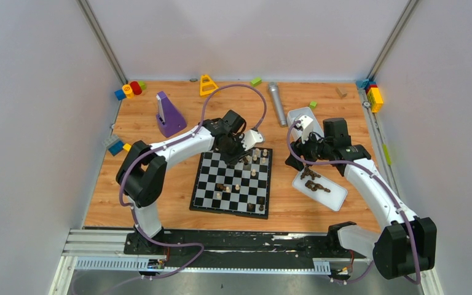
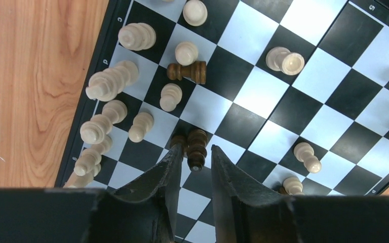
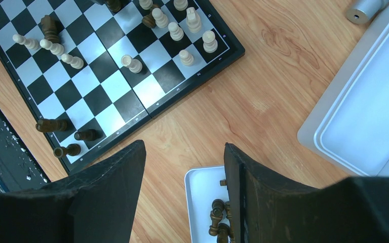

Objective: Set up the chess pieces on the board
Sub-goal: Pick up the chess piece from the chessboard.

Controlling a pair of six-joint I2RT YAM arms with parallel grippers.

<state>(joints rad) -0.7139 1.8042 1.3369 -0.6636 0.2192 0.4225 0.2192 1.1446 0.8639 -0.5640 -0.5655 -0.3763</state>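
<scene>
Chess pieces (image 2: 137, 36) crowd one edge of the board (image 2: 243, 121), off to the left of the left gripper (image 2: 196, 151). To its right some squares are bare, with a few white pieces among them. Its jaws are close together with one dark piece (image 2: 196, 144) between them. I cannot tell if they squeeze it. That piece's long way runs along the fingers, thin end toward the wrist. The right gripper (image 3: 185, 147) has its jaws wide apart and holds nothing. Bare table (image 3: 233, 111) lies ahead of it, and a small tray (image 3: 197, 202) sits below, between its jaws.
</scene>
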